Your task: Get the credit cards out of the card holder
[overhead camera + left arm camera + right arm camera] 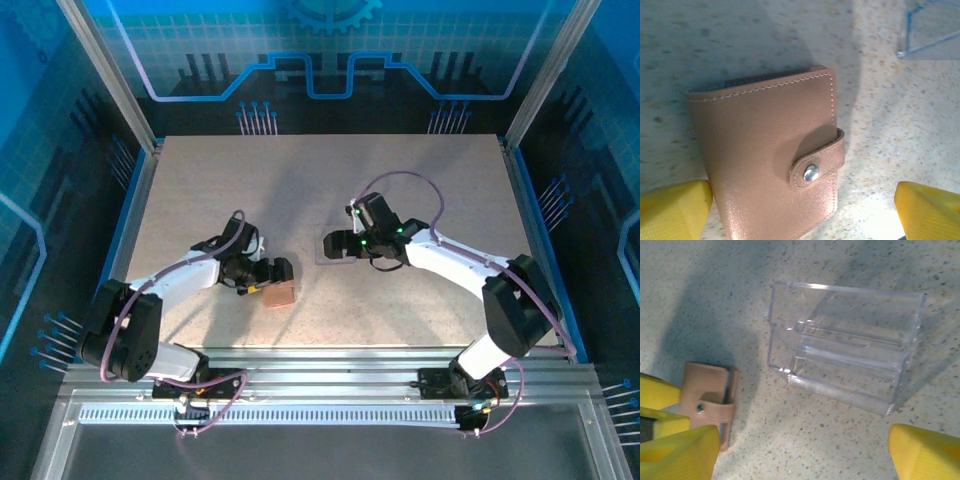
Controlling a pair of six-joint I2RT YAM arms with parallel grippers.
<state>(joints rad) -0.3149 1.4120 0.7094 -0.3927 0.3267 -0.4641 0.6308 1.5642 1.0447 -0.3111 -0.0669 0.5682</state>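
Observation:
The card holder [765, 150] is a tan-brown wallet lying shut on the table, its strap snapped over a metal stud. It also lies at front left of centre [282, 295] and at the left of the right wrist view [707, 397]. The credit cards are hidden inside it. My left gripper [802, 215] is open and low over the wallet, with one yellow fingertip [675, 210] close by its left edge and the other well off to the right. My right gripper [802, 452] is open over a clear plastic box, with nothing between its fingers.
A clear plastic box [845, 360] stands under the right gripper, near mid-table [328, 256]; its corner shows at the top right of the left wrist view [930, 30]. The speckled table [320, 180] is bounded by blue side rails.

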